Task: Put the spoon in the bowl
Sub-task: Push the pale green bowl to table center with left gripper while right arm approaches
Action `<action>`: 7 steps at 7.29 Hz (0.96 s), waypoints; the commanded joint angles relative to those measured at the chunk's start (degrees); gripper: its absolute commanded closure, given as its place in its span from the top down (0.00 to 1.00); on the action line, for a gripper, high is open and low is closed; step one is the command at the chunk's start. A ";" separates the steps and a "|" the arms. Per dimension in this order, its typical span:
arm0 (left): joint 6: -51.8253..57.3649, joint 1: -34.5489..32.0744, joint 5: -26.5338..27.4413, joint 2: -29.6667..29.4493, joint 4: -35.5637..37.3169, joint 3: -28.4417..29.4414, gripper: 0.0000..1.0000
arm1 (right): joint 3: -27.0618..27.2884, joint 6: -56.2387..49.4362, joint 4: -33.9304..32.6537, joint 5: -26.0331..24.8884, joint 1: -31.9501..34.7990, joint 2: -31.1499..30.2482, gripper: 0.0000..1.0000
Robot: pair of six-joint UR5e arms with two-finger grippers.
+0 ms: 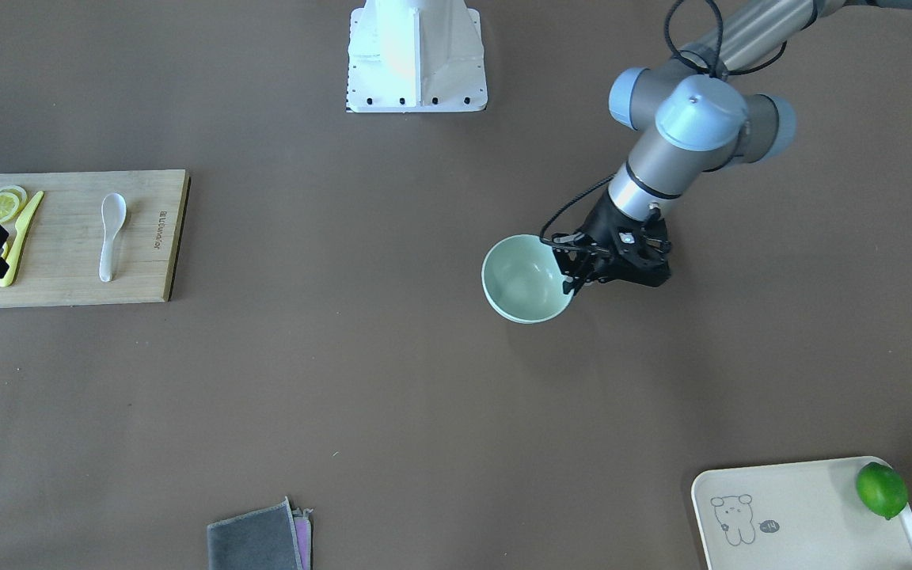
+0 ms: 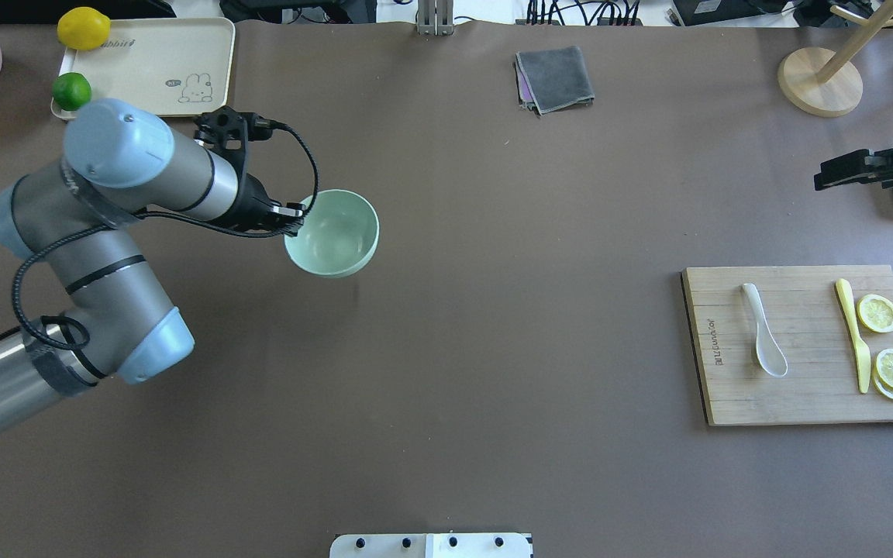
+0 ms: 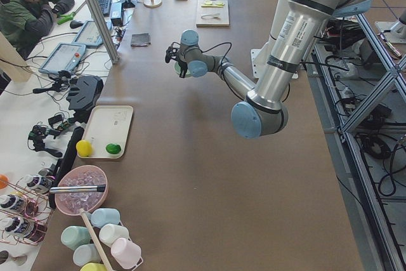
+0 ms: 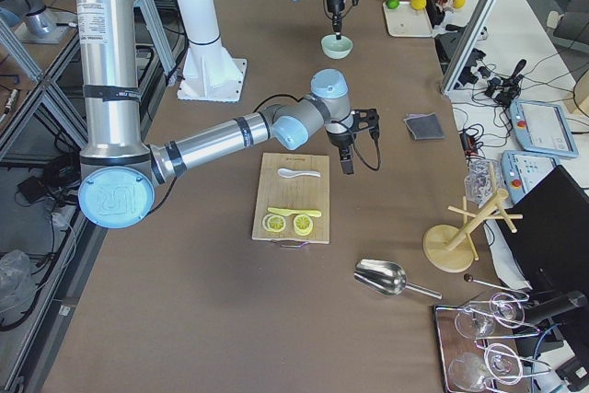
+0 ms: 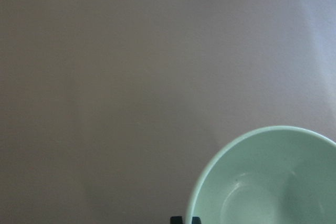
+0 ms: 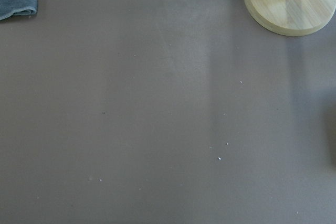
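While the white spoon point(image 1: 112, 229) lies untouched on the wooden cutting board point(image 1: 60, 253) at 1 end of the brown table, the mint-green bowl point(image 1: 521, 279) sits well apart from it, nearer the middle, with the robot's left gripper point(image 1: 575, 277) at its rim. Seen from the left wrist, the 2 fingertips stand close together astride the rim, so the gripper appears clamped on the bowl's edge; whether the bowl rests on the table or is lifted slightly cannot be told from these views. The bowl's inside is bare. The right gripper point(image 4: 348, 167) hangs beside the board's far edge, close to the yellow knife point(image 1: 20, 236) and the lemon slices point(image 1: 5, 204), not touching the spoon, and whether its fingers are apart or closed cannot be told. Its wrist camera shows only bare table, a corner of grey cloth and a round wooden stand base. As a judgement, the task is at an early stage: nothing has gone into the bowl, and the spoon has yet to be grasped, lifted, carried across the wide gap and set down inside. The left arm's hold on the bowl suggests it may be steadying it or bringing it closer to the board, which would shorten the trip for the right arm.
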 commanded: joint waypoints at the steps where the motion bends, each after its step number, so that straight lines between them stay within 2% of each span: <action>1: -4.36 7.52 6.41 -5.29 6.16 -0.12 0.00 | -0.15 0.00 -0.07 -0.03 -0.05 -0.11 1.00; 5: -6.49 10.09 9.77 -11.36 8.55 4.88 0.00 | -0.07 1.14 -0.07 0.15 -0.05 0.24 1.00; 6: -6.23 10.09 9.77 -11.28 8.55 4.80 0.27 | 0.02 3.67 0.10 0.15 -0.92 0.42 1.00; 7: -5.96 10.00 9.86 -11.20 8.55 4.54 0.95 | 0.37 4.13 0.10 0.15 -1.63 0.42 1.00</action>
